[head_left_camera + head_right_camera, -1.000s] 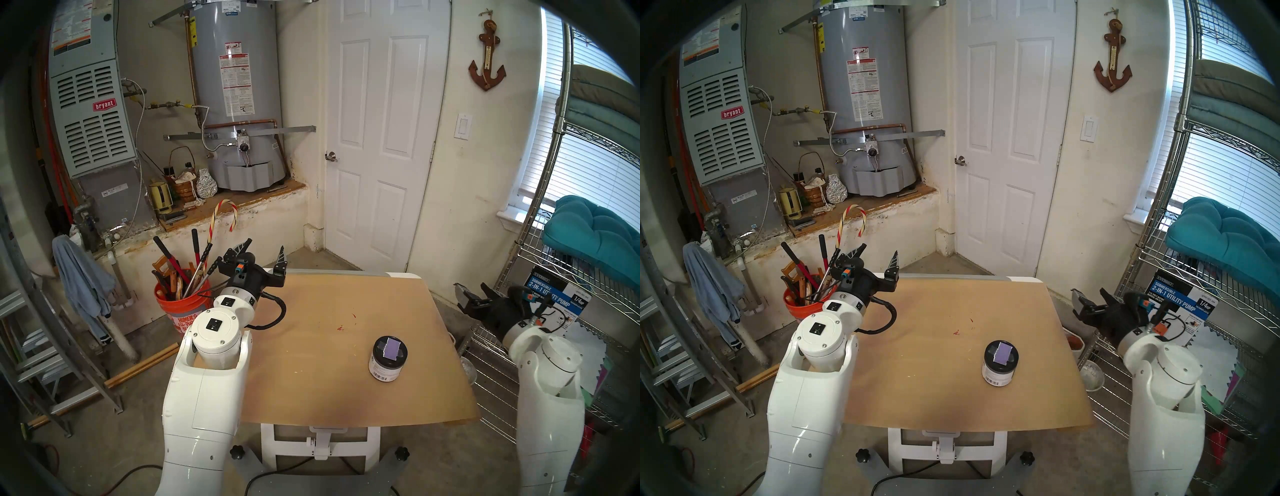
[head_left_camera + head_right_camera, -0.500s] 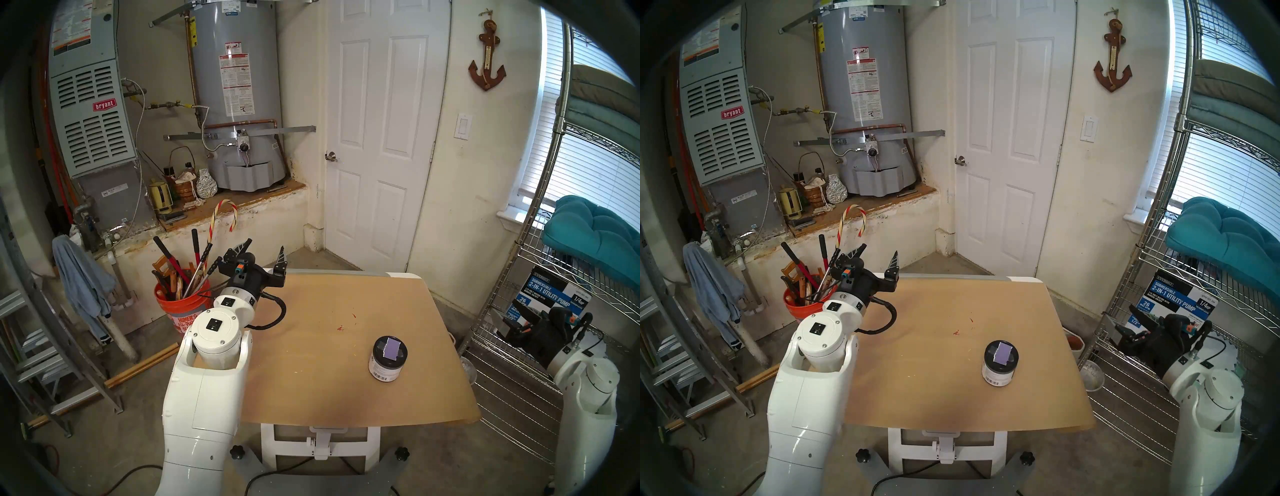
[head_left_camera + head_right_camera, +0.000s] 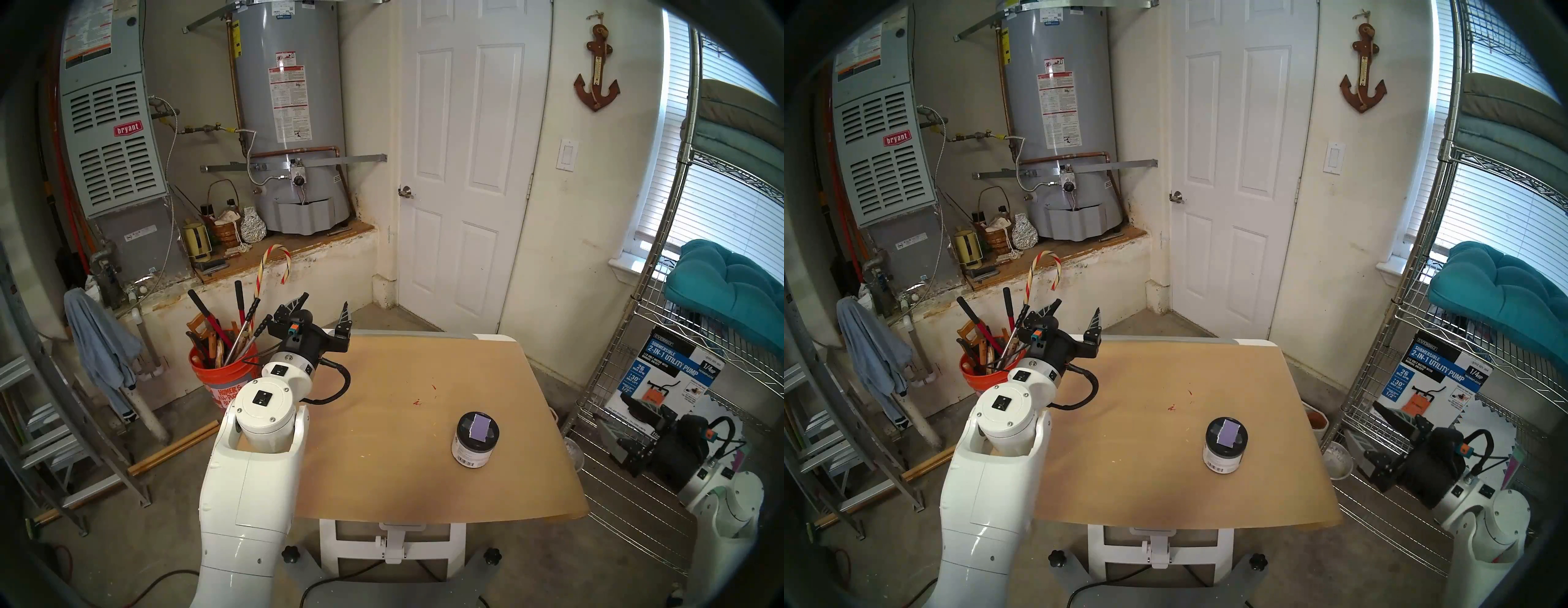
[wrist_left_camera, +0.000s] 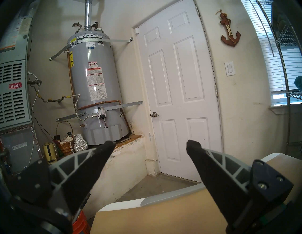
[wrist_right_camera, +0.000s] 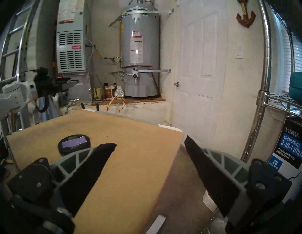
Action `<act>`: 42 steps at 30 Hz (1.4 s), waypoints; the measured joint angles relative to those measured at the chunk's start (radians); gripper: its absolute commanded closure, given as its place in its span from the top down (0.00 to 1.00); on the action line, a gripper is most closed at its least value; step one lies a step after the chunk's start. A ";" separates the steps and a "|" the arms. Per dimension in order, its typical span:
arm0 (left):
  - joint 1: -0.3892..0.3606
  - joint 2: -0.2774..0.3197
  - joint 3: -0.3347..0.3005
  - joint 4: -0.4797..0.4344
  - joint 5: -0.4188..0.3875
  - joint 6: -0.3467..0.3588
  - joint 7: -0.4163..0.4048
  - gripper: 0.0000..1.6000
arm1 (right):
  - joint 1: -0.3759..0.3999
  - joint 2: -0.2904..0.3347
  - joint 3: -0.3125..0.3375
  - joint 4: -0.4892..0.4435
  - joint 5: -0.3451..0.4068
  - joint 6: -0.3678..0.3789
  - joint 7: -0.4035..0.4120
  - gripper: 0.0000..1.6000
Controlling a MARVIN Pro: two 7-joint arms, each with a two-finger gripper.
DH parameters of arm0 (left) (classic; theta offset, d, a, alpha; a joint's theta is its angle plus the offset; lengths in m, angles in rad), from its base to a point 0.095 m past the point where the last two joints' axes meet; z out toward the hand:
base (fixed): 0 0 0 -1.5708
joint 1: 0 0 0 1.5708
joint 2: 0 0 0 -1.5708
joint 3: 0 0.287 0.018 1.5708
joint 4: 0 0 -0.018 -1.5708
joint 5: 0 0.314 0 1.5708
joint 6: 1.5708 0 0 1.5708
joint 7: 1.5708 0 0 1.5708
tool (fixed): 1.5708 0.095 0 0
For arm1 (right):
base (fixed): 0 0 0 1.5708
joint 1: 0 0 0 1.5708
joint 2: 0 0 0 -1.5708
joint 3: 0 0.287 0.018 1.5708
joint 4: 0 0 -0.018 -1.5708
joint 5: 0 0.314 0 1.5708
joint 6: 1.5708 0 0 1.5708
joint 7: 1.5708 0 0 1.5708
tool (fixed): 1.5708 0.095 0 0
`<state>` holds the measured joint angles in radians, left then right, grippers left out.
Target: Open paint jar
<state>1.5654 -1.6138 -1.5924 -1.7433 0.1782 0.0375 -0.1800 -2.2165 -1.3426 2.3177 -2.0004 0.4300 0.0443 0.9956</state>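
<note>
The paint jar (image 3: 475, 439) stands upright on the right part of the tan tabletop (image 3: 382, 467). It has a black lid with a lilac swatch and a white barcode label, and the lid is on. It also shows in the head right view (image 3: 1225, 443) and the right wrist view (image 5: 74, 144). My left gripper (image 3: 324, 303) is open and empty above the table's far left corner, pointing up and away (image 4: 150, 145). My right gripper (image 3: 623, 429) is open and empty off the table's right side, beside the wire shelf, well right of the jar (image 5: 150, 145).
A wire shelf (image 3: 636, 488) with a pump box (image 3: 670, 373) stands close behind my right gripper. An orange bucket of tools (image 3: 220, 373) sits left of the table by my left arm. A ladder (image 3: 51, 424) stands at far left. A white bowl (image 3: 1335, 460) lies on the floor.
My right arm has swung right, away from the table's right edge to beside the wire shelf. The left arm and the jar have not moved.
</note>
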 measured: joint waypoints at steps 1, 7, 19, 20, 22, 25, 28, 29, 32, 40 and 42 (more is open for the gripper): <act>0.000 0.000 0.000 0.000 0.000 0.000 0.000 1.00 | -0.009 0.001 0.003 0.006 0.001 -0.020 0.022 1.00; 0.000 0.000 0.000 0.000 0.000 0.000 0.000 1.00 | -0.045 0.001 0.004 0.030 0.006 -0.118 0.134 1.00; 0.000 0.000 0.000 -0.001 0.000 0.000 0.000 1.00 | -0.037 -0.040 -0.093 0.055 -0.065 -0.279 0.208 1.00; 0.000 0.000 0.000 -0.001 0.000 0.000 0.000 1.00 | -0.035 -0.041 -0.101 0.057 -0.073 -0.281 0.206 1.00; 0.000 0.000 0.000 -0.001 0.000 0.000 0.000 1.00 | -0.028 -0.045 -0.119 0.061 -0.091 -0.285 0.199 1.00; 0.000 0.000 0.000 -0.001 0.000 0.000 0.000 1.00 | -0.018 -0.049 -0.143 0.062 -0.111 -0.283 0.190 1.00; 0.000 0.000 0.000 -0.001 0.000 0.000 0.000 1.00 | -0.011 -0.051 -0.159 0.062 -0.123 -0.263 0.181 1.00; 0.000 0.000 0.000 -0.001 0.000 0.000 0.000 1.00 | -0.008 -0.051 -0.163 0.062 -0.126 -0.254 0.179 1.00; 0.000 0.000 0.000 -0.001 0.000 0.000 0.000 1.00 | -0.001 -0.051 -0.175 0.062 -0.136 -0.229 0.172 1.00; 0.000 0.000 0.000 -0.001 0.000 0.000 0.000 1.00 | 0.016 -0.057 -0.220 0.061 -0.170 -0.199 0.155 1.00; 0.000 0.000 0.000 -0.001 0.000 0.000 0.000 1.00 | 0.021 -0.061 -0.236 0.061 -0.181 -0.193 0.149 1.00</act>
<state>1.5659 -1.6138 -1.5923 -1.7445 0.1782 0.0377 -0.1800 -2.1955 -1.4040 2.0814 -1.9398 0.2490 -0.1484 1.1445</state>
